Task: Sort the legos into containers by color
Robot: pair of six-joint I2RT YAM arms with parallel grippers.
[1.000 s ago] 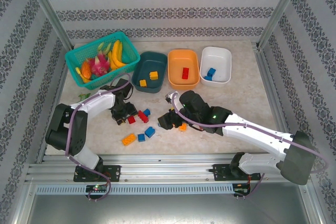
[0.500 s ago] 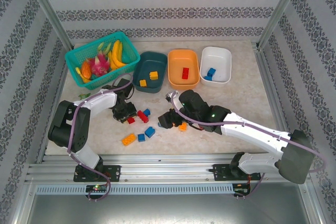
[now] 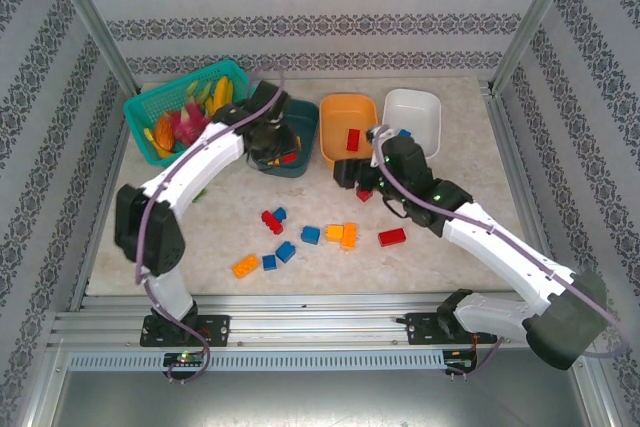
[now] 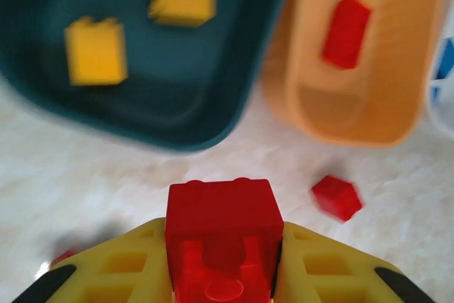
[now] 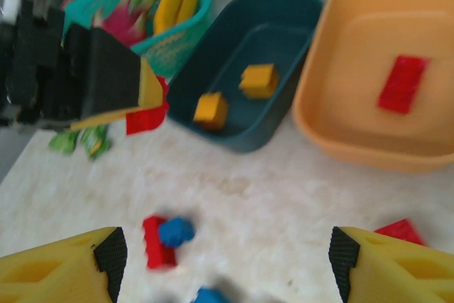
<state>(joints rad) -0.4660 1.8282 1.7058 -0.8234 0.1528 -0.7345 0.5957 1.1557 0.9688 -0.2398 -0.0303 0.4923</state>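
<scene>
My left gripper (image 3: 283, 152) is shut on a red lego (image 4: 223, 235) and hangs over the table by the front edge of the dark teal container (image 3: 305, 117). In that container lie two yellow legos (image 4: 96, 51). The orange container (image 3: 345, 112) holds a red lego (image 3: 352, 140). A blue lego shows in the white container (image 3: 415, 112). My right gripper (image 5: 223, 260) is open and empty above the table, in front of the orange container. A small red lego (image 3: 364, 194) lies just below it. Several red, blue and orange legos (image 3: 310, 234) lie loose mid-table.
A teal mesh basket (image 3: 150, 107) of toy fruit stands at the back left, next to the dark teal container. Green wrapped pieces (image 5: 78, 140) lie in front of the basket. Patterned walls and metal posts enclose the table on three sides.
My left gripper shut on a red lego on the table and carried it up to the dark teal container's front edge. My right arm moved back toward the orange container, jaws open.
</scene>
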